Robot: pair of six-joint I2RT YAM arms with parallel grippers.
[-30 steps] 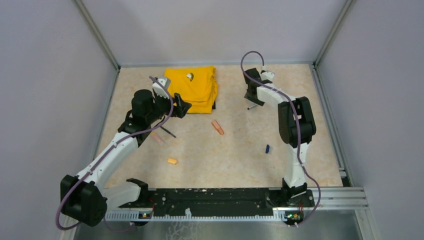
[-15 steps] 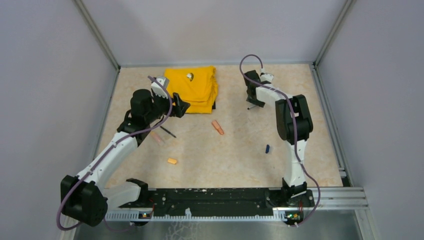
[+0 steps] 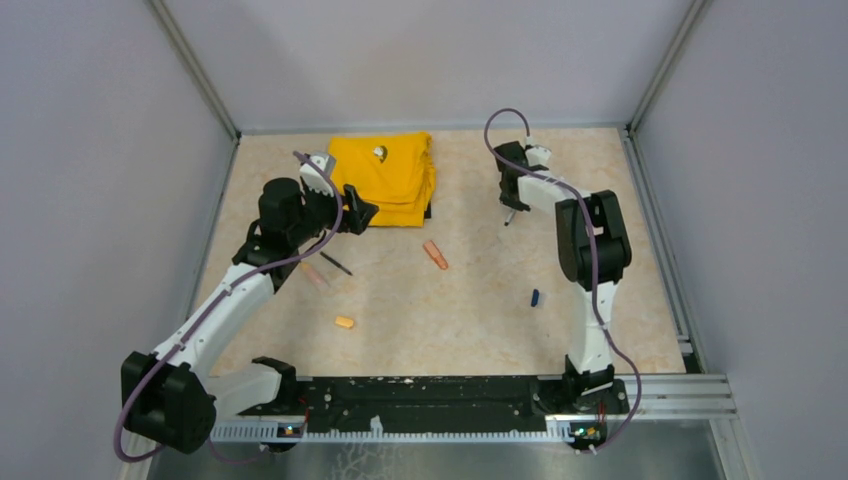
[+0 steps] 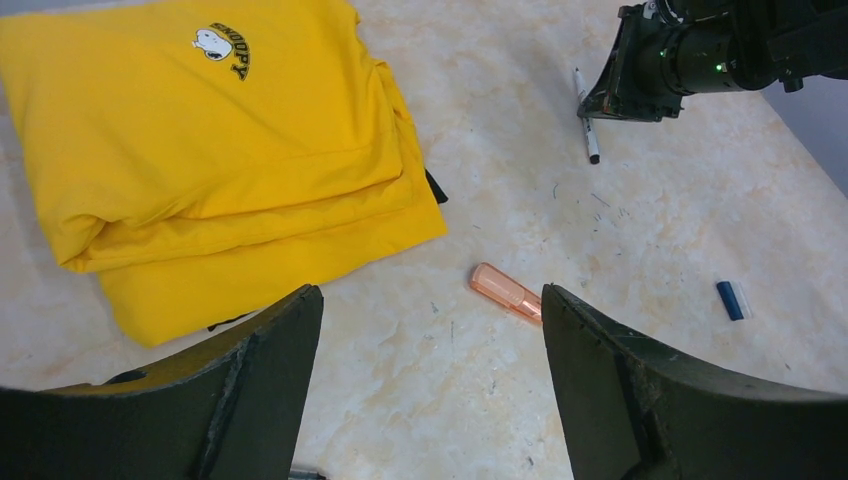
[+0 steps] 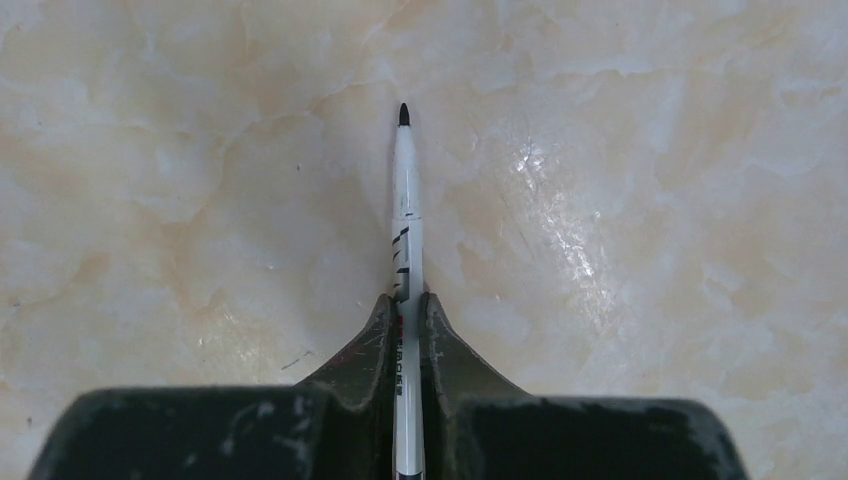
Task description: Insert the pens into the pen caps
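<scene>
White pen (image 5: 405, 200) is clamped around its middle in the right gripper (image 5: 407, 302) far out on the table (image 3: 600, 170), tip left free probably to meet the blue cap (image 3: 535, 297) lying nearer, while the left gripper (image 4: 430, 300) hangs spread wide beside the yellow cloth (image 4: 200, 150)

**Folded yellow cloth** (image 4: 200, 150), ahead and to the left of the left gripper (image 4: 430, 300): dark slanted capitals, "NOOPY" plainly legible, the leading letter crowded against a small white cartoon dog's head (image 4: 208, 40) printed beside them.

**White pen** (image 5: 404, 200), held in the right gripper (image 5: 408, 310) and pointing straight ahead of it: black marks on the barrel and fine red print between the fingers, both too small to read.
</scene>
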